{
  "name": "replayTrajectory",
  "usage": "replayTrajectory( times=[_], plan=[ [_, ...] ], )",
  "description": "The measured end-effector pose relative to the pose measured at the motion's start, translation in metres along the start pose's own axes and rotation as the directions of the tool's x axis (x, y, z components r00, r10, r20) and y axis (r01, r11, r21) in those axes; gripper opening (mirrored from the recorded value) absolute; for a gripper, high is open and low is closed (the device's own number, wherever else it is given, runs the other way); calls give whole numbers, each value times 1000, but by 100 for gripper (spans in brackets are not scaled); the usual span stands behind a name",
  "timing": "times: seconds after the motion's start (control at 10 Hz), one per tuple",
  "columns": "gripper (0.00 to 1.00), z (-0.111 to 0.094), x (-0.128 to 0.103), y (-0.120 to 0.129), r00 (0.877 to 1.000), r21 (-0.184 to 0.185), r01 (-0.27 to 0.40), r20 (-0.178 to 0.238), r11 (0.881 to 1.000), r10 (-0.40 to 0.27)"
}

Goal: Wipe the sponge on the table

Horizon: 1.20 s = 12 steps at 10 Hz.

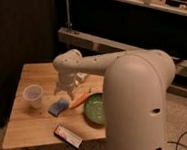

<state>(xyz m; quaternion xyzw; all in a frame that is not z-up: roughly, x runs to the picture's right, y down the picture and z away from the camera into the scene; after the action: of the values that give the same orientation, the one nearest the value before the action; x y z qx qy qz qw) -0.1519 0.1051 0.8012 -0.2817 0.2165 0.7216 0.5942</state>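
Closest to me, by the front edge of the desk (26, 130), lies a flat dark-and-white box (68, 135). Just behind it sits the sponge (59, 106), flat on the wood around mid-desk, between the clear plastic cup (33, 94) on one side and an orange carrot-shaped thing (79, 100) on the other.

I judge the sponge to be light and soft. It should give under a pinch and spring back, so nothing about it is fragile, but a shallow grip could let it fold or squirm out. I would take it across its shorter width, low on the two long sides, with enough squeeze to stop it twisting as it drags over the plank grain. It looks like a small light-blue block with rounded edges, smaller than the green bowl (96, 108) beyond the carrot.

The claw (65, 92) hangs just above and slightly behind the sponge, pointing down, with its fingers spread and nothing between them. Whether a fingertip touches the sponge I cannot tell.
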Motion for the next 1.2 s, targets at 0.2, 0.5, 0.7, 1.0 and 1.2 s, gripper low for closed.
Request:
replayTrajectory(
  times=[0.2,0.5,0.7,1.0,1.2],
  plan=[
    [65,16,-1,8,1000,33,1,-4,999,-1],
    [65,30,-3,12,1000,37,-15,-26,999,16],
    [65,36,-1,11,999,22,-23,-48,999,24],
    [65,44,5,12,997,8,-24,-70,1000,25],
    [65,48,7,10,997,1,-28,-79,1000,28]
  ],
)
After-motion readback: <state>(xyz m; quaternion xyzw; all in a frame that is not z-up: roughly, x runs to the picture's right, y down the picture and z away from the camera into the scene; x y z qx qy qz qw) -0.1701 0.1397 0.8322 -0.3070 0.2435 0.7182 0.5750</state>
